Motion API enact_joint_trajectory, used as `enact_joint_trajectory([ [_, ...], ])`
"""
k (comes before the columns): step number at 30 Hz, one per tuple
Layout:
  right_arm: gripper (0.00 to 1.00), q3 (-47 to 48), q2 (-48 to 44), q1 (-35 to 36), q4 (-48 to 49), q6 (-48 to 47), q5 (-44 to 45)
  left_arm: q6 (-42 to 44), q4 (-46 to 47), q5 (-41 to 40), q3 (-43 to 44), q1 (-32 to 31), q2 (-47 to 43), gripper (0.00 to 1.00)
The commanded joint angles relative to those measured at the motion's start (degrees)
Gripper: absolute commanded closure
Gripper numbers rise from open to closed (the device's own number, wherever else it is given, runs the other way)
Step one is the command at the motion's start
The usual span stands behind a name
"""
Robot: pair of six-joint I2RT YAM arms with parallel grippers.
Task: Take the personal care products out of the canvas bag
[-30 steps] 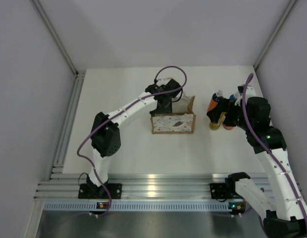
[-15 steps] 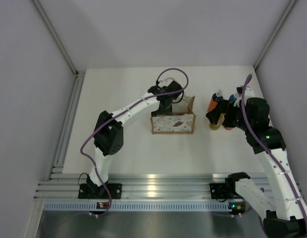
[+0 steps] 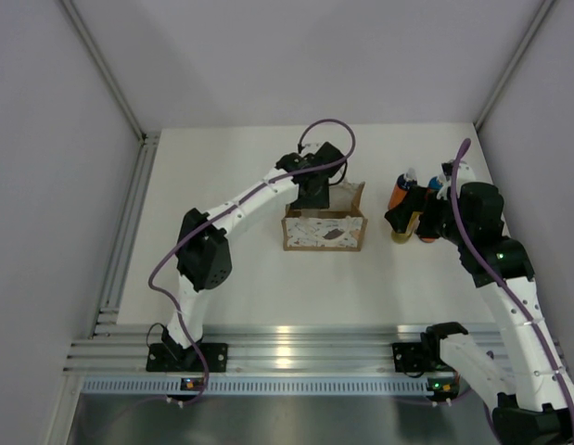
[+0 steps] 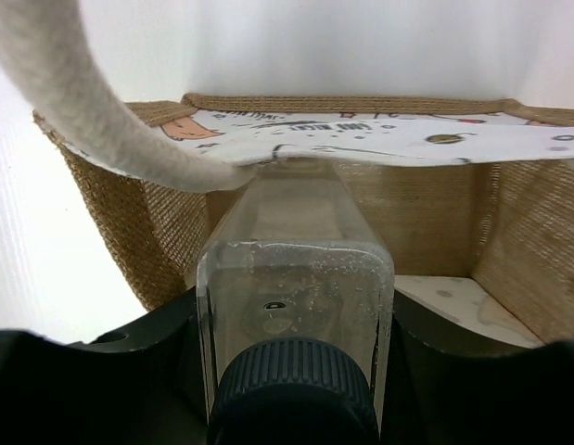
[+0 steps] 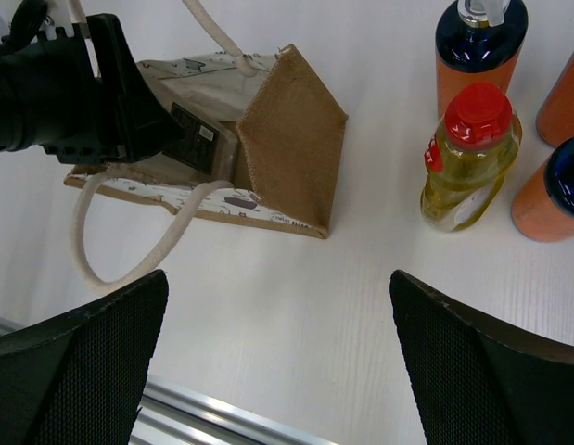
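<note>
Left gripper (image 4: 294, 320): jaws clamped on clear bottle (image 4: 294, 269). Dark cap sits toward the wrist and the long axis points into canvas bag (image 4: 426, 218), with the body at the bag mouth.
Right gripper (image 5: 282, 371): jaws wide apart, right of the bag, near yellow bottle (image 5: 467, 158).
Change: left wrist has shifted slightly right over the bag.

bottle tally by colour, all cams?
orange bottles: 3
yellow bottle, red cap: 1
pale bottle, dark cap: 1
total: 5
</note>
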Motion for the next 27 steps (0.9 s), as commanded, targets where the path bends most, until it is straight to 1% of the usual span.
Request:
enact_joint_trajectory([
  [1, 0.01, 0.6, 0.2, 0.5, 0.5, -1.1, -0.8, 1.2, 2.4, -0.3, 5.2, -0.2, -4.4, 1.0],
  [14, 0.0, 0.6, 0.4, 0.4, 0.5, -1.5, -0.1, 2.6, 2.8, 6.9, 11.2, -0.3, -9.8, 1.0],
  [19, 0.01, 0.6, 0.4, 0.5, 0.5, -1.6, 0.1, 2.1, 4.9, 9.8, 11.4, -0.2, -14.7, 1.0],
  [24, 0.01, 0.8, 0.5, 0.4, 0.5, -1.3, 0.2, 0.4, 6.1, 10.6, 11.0, 0.2, -19.1, 1.0],
  [27, 0.01, 0.9, 0.6, 0.4, 0.5, -1.2, 0.0, -0.2, 10.7, 10.3, 7.2, 0.8, -23.6, 1.0],
])
